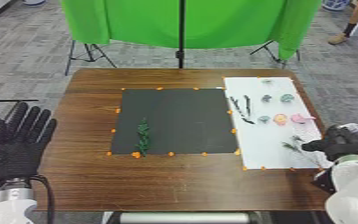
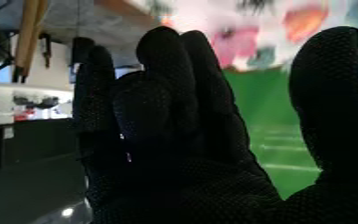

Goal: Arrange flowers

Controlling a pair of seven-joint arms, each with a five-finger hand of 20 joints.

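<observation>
In the head view my right hand [image 1: 340, 142] is open at the white sheet's [image 1: 260, 156] right edge, beside thin green sprigs [image 1: 291, 146]. Farther up that sheet lie a pink flower [image 1: 302, 118], a peach flower [image 1: 280, 119], dark twigs [image 1: 246, 109] and several small green pieces [image 1: 286, 98]. One leafy green stem [image 1: 143, 136] rests on the black sheet [image 1: 180, 117], near its lower left corner. My left hand [image 1: 14, 145] stays open off the table's left side. In the right wrist view my right hand [image 2: 180, 125] holds nothing; beyond it are the pink flower [image 2: 235, 45] and an orange-peach flower [image 2: 305, 22].
Orange markers line both sheets on the brown table [image 1: 158, 187]. Behind the table a green cloth [image 1: 131, 22] hangs on stands, with a dark pole [image 1: 182, 35] in the middle.
</observation>
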